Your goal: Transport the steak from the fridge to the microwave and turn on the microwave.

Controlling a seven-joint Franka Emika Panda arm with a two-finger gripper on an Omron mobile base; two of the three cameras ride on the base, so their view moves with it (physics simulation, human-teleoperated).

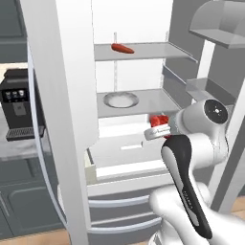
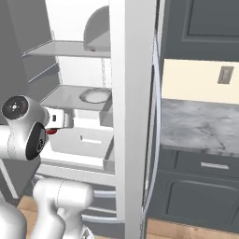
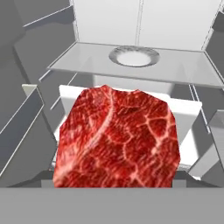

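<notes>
The steak (image 3: 118,140), a marbled bright red chunk, sits right in front of the hand camera and hides the fingertips. From the left base view the steak (image 1: 159,119) hangs at the end of my gripper (image 1: 157,128), which is shut on it, just in front of the open fridge (image 1: 134,72) and above its white drawer (image 1: 125,148). A sliver of red steak (image 2: 52,131) peeks out beside the wrist in the right base view. The microwave is out of view.
A round grey bowl (image 1: 121,99) rests on the middle fridge shelf. A long orange-red carrot-like item (image 1: 122,48) lies on the upper shelf. The wide fridge door (image 1: 62,95) stands open at left, a black coffee machine (image 1: 19,105) behind it. A marble counter (image 2: 200,123) lies right.
</notes>
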